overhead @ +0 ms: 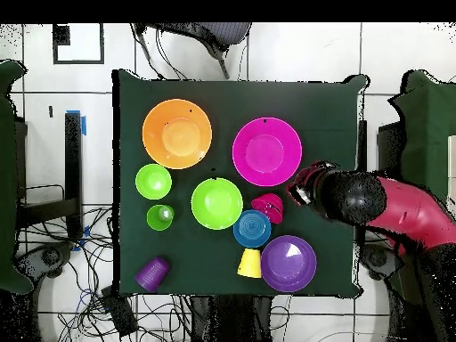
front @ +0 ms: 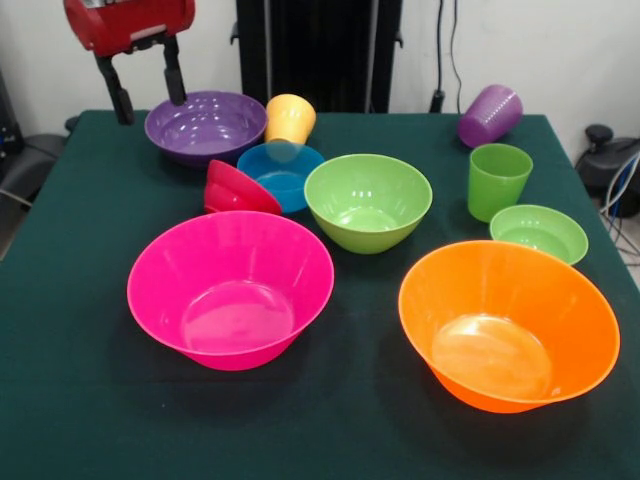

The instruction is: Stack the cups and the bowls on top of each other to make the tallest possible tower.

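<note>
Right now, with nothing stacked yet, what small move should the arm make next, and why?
Probably lower the open end effector toward the pink bowl, the nearest piece. In the overhead view it hangs beside that bowl's rim, holding nothing. All bowls sit apart on the table, except the red bowl, tipped against the blue bowl.

Bright, even room light; white glare glints inside the glossy bowls (front: pixel 231 288), which cast soft shadows on the table (front: pixel 80 400).
</note>
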{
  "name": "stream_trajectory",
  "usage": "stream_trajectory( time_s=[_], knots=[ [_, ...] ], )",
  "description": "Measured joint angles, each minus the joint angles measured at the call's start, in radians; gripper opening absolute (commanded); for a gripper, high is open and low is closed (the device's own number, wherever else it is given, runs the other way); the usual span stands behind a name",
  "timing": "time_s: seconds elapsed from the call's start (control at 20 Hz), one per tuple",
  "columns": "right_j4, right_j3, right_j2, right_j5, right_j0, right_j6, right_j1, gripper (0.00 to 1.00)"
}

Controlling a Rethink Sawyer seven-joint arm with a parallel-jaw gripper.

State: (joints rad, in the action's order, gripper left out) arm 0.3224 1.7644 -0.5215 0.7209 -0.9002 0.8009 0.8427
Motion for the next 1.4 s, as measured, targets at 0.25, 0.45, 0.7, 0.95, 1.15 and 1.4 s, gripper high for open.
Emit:
stream_trajectory(
  time_s=[0.25, 0.45, 0.7, 0.95, 1.15, 1.4],
  knots=[
    [-0.022, 0.010, 0.007, -0.037, 0.001, 0.062, 0.000, 1.00],
    [-0.039, 0.043, 0.007, -0.128, -0.026, 0.085, -0.001, 1.00],
    [-0.044, 0.068, 0.006, -0.201, -0.050, 0.085, -0.003, 1.00],
    [-0.057, 0.094, -0.006, -0.241, -0.079, 0.085, -0.003, 1.00],
    [-0.056, 0.102, -0.007, -0.250, -0.083, 0.085, -0.009, 1.00],
    [-0.056, 0.110, -0.007, -0.251, -0.081, 0.085, -0.029, 1.00]
  ],
)
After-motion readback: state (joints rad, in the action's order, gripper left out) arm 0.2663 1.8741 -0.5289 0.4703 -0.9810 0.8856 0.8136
